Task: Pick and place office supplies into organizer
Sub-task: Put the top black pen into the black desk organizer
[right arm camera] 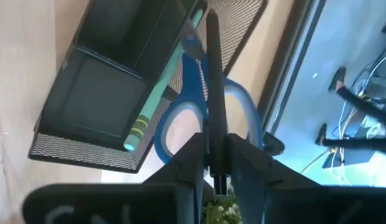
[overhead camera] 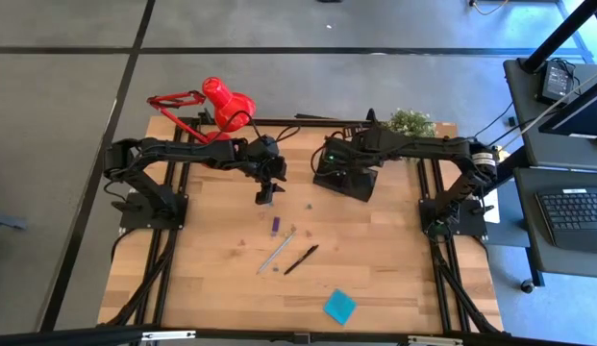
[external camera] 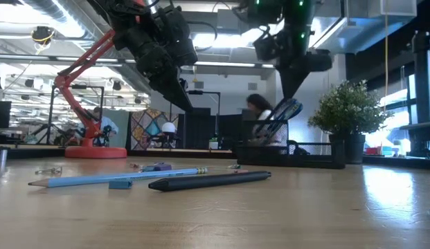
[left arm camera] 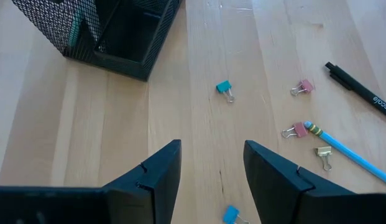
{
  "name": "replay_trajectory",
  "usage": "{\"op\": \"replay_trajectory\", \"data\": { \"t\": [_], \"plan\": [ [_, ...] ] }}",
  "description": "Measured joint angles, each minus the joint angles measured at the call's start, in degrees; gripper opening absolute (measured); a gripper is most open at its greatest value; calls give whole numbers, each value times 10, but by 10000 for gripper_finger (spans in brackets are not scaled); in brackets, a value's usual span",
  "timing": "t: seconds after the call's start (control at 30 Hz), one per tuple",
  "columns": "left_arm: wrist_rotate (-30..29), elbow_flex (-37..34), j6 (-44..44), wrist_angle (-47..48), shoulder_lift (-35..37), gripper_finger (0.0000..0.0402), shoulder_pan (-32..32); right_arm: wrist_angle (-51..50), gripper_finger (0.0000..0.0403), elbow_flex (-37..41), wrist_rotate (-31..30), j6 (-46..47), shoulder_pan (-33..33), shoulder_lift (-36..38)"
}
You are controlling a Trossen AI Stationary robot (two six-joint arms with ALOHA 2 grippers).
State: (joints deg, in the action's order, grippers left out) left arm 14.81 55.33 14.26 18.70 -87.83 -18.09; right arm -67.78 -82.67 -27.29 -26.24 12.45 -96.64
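The black mesh organizer stands at the far middle of the table. Blue-handled scissors and a teal pencil stick up out of it. My right gripper hangs over it, shut on a thin black pen. My left gripper hovers open above bare wood left of the organizer, with nothing between its fingers. On the table lie a purple marker, a pencil, another black pen and a teal sticky-note pad near the front edge. My right gripper pinches the black pen between its two fingers close to one end; a short stub sticks out behind them. The fingers slant down from above, and the pen runs on along them toward the organizer. The pen is clear of the table; whether its far tip is inside a compartment I cannot tell.
Small binder clips are scattered on the wood ahead of my left gripper. A red desk lamp stands at the far left and a potted plant at the far right behind the organizer. Both arm bases sit at the table's sides.
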Motion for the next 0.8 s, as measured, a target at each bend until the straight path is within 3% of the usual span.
{"op": "replay_trajectory", "data": {
  "t": [0.43, 0.8],
  "plan": [
    [0, 0, 0, 0, 0, 168, 0, 50, 67, 5, 0, -17, 3, -24],
    [0, 0, 0, 0, 0, 168, 0, 49, 91, 5, -2, -25, 3, -24]
  ]
}}
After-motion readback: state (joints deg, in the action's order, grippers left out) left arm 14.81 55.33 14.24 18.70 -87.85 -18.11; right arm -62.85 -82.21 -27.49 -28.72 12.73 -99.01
